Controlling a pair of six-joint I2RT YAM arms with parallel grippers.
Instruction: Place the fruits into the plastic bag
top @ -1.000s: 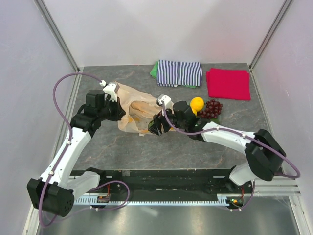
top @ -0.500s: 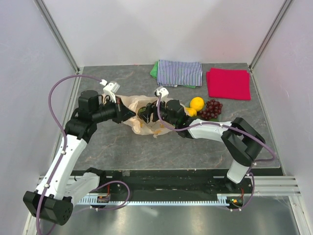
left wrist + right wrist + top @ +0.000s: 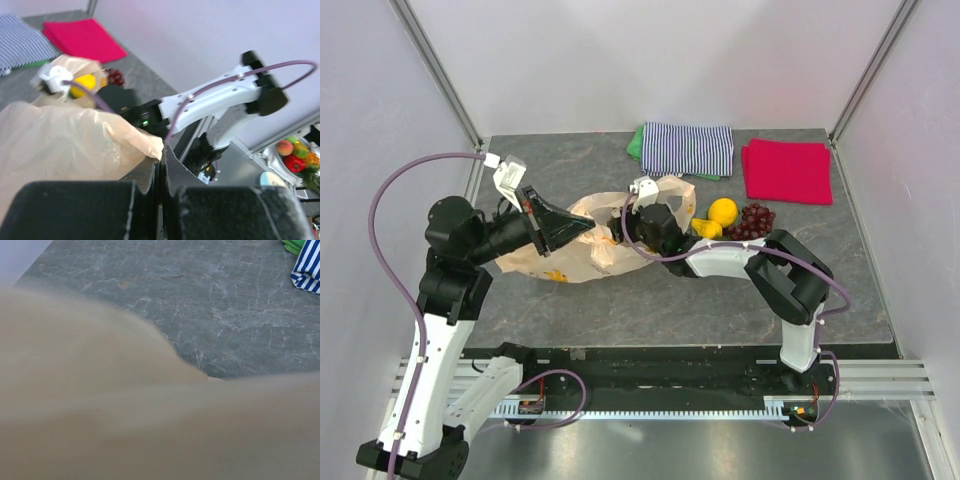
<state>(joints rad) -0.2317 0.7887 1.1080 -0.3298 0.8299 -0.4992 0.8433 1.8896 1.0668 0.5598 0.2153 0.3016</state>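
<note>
Here, left gripper [image 3: 161, 152]: fingers pressed together on a fold of the plastic bag [image 3: 570, 258], pinching the film at the bag's near-left side and holding it raised off the table [image 3: 670, 310].
Plastic bag: lies across the middle of the table between the two arms, crumpled, with its mouth end toward the right arm.
Right gripper [image 3: 632, 224]: pushed into the bag's mouth. The top view hides the fingers under the film, and the right wrist view shows only blurred film close to the lens, so whether they are spread or closed cannot be told.
Pear-shaped fruit [image 3: 704, 228]: on the table outside the bag, just beside its right end.
Lemon [image 3: 723, 211]: touching the pear-shaped fruit on its far side, outside the bag.
Grape bunch [image 3: 752, 222]: just right of the lemon, outside the bag.
Striped cloth [image 3: 688, 149]: folded at the far edge, apart from the bag.
Red cloth [image 3: 787, 171]: folded beside it, far right.
Step in hand: probably loading or spreading the bag. At least three fruits remain outside, and the bag's contents cannot be seen.
Next move: likely calls for drawing the right gripper out without dragging the film, then taking the nearest fruit while the left pinch holds the mouth up.
</note>
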